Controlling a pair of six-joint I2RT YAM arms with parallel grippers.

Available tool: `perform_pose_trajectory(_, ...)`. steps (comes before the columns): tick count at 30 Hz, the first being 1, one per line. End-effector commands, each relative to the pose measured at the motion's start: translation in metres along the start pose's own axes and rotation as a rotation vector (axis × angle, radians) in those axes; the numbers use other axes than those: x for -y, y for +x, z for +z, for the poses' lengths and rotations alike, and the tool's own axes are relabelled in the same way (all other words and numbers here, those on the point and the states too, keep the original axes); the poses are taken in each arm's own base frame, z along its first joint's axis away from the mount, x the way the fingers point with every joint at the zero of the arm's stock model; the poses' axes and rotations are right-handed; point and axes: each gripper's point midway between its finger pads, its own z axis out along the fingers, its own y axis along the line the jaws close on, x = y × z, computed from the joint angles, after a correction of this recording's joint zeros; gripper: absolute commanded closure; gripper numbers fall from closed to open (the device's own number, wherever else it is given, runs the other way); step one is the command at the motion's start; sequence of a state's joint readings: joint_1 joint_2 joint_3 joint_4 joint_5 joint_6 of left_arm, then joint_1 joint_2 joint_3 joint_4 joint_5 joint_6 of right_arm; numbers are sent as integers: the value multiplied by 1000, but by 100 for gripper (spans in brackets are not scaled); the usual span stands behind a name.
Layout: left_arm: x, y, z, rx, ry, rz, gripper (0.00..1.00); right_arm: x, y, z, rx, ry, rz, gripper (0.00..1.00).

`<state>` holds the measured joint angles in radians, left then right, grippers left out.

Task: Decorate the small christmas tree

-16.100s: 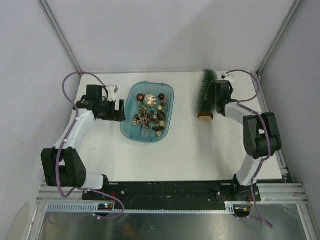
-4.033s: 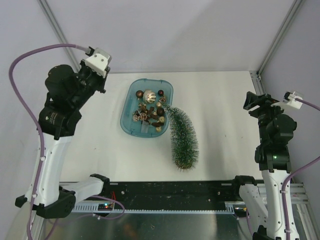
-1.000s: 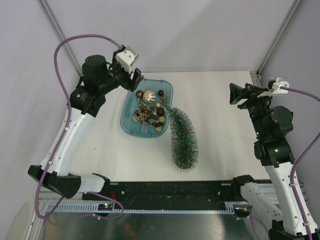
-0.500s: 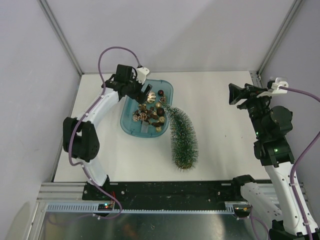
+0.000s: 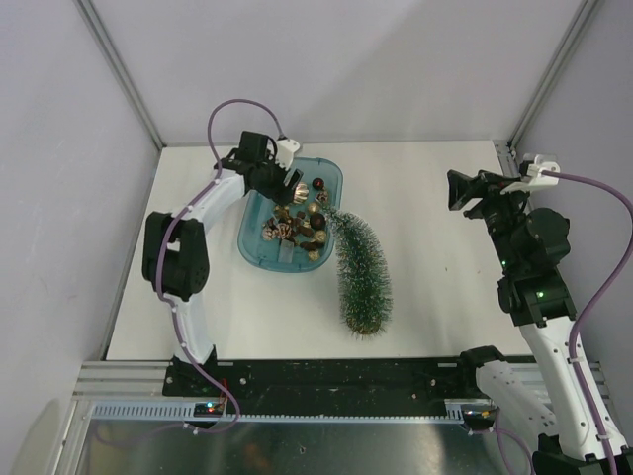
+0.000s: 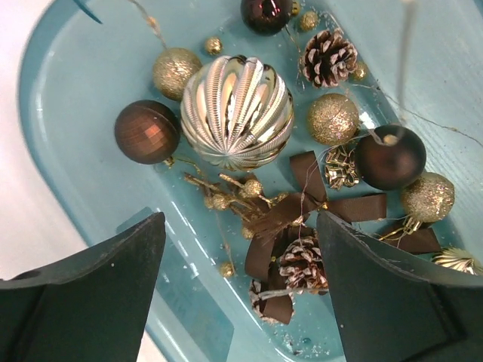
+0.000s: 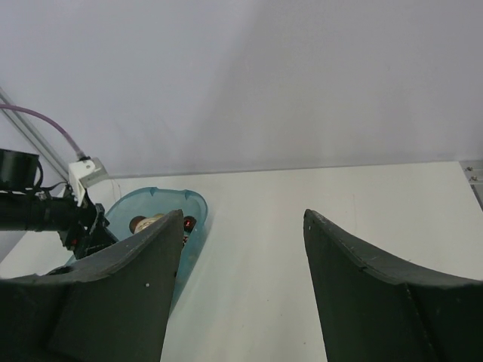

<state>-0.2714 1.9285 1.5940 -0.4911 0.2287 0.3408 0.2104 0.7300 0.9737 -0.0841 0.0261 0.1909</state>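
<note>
Left claw (image 6: 238, 226) hangs over the teal tray (image 6: 68, 83), jaws wide, holding nothing; silver ribbed ball (image 6: 236, 111) sits at its 12 o'clock. Right claw (image 7: 241, 219) is raised at 3 o'clock of the surface (image 5: 435, 287), jaws apart, empty. Small christmas tree (image 5: 361, 267) lies flat, tip at the tray's 3 o'clock rim. Risk: brown ribbon (image 6: 302, 207) tangles with neighbours, so one pick may drag several; the round ball may squirt out.

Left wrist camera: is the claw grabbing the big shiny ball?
No, the left claw is open and empty, and the big shiny ball lies free in the teal tray.
</note>
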Motion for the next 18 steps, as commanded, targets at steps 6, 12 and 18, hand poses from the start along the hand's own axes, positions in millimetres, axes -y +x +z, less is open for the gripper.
perform_pose_trajectory(6,-8,-18,18,57,28,13,40,-8,-17,-3,61,-33,2,31)
perform_pose_trajectory(12,-9,-30,9,86,20,21,84,-7,-14,-4,47,-29,1,31)
perform_pose_trajectory(18,-3,-39,-19,129,18,25,100,-6,-10,-4,41,-29,2,32)
